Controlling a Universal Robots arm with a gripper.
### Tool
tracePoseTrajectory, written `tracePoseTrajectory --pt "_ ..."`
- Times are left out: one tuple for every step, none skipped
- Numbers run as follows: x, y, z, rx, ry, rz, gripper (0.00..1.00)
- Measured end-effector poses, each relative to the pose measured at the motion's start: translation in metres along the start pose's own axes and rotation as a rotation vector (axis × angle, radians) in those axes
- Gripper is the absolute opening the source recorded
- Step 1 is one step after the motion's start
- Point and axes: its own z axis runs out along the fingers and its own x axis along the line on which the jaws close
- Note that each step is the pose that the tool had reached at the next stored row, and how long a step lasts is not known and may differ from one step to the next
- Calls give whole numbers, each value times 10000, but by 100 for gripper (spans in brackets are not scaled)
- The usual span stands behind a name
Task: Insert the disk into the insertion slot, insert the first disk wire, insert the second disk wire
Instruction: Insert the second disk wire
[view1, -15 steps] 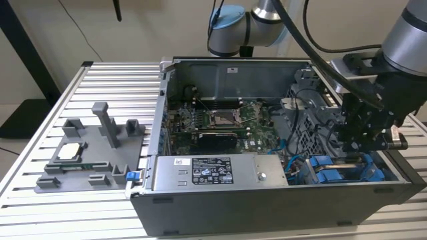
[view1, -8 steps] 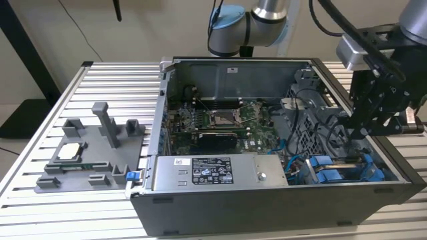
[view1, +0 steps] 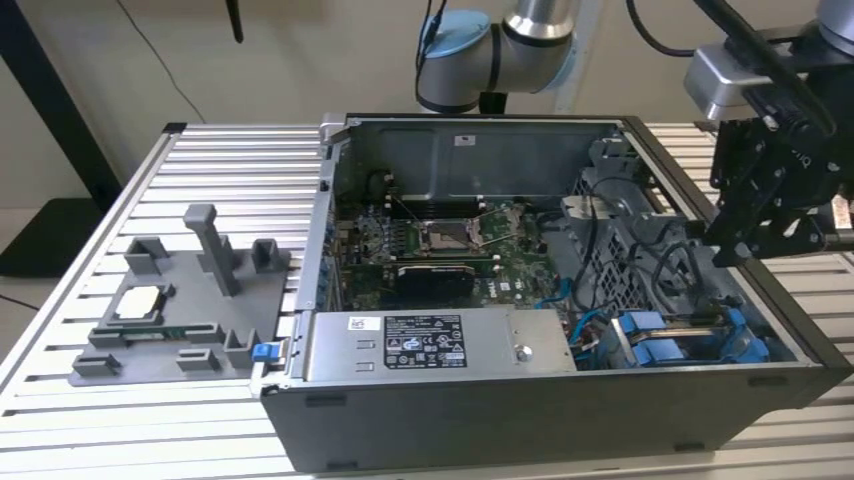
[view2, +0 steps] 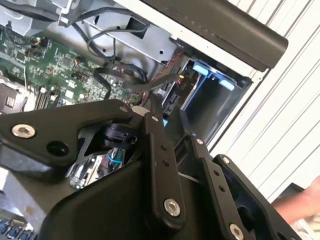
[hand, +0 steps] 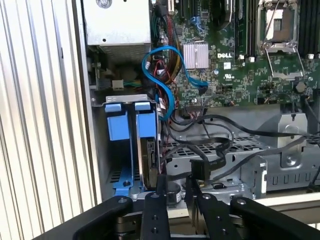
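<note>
Hanging over the open computer case (view1: 561, 300) at the exterior view's right, the black gripper (view1: 767, 215) sits above the case's right wall, its linkage pointing down toward the drive cage, while the grey arm (view1: 514, 50) bends in from behind the case. From that camera the blue drive carriers (view1: 667, 345) show in the near right corner, with a blue cable (view1: 577, 310) curling beside them and the power supply (view1: 441, 343) with its white label lying along the front. To the case's left, on the ribbed table (view1: 80, 300), stands a grey parts fixture (view1: 180, 305).

The first wrist view looks straight down into the case. There the disk (hand: 146, 160) stands on edge in the insertion slot (hand: 131, 145), just under its blue tabs, with black wires draped across the perforated cage beside it. A black connector (hand: 204, 169) on one of those wires lies right at the tips of the fingers (hand: 161, 186); they stand a little apart, and I cannot tell whether they pinch anything. The motherboard (hand: 240, 75) fills the far side of that view.

The second wrist view looks along the fingers (view2: 159, 145) from the side and catches the same bay (view2: 210, 95) from its open end, blue tabs at its mouth, plus a tangle of black wires over the green board. A person's hand (view2: 305, 202) shows at that picture's edge, over the ribbed table.
</note>
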Motion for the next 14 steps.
tracePoseTrajectory --pt "0 -4 5 63 -3 -8 100" --pt "0 -9 10 122 -3 -17 100" --pt "0 -13 17 173 1 -22 100" --pt "2 -13 24 228 18 -29 100" --pt "3 -13 34 273 33 -35 100" --pt "4 -13 44 294 48 -40 100" --pt "4 -13 45 295 54 -41 0" --pt "4 -13 45 296 53 -42 0" --pt "4 -13 45 296 55 -42 0" --pt "4 -13 45 296 54 -42 0" --pt "4 -13 45 296 54 -42 100" --pt "4 -13 46 303 52 -43 100" --pt "4 -11 49 344 47 -45 100" --pt "5 -11 52 424 38 -55 100"
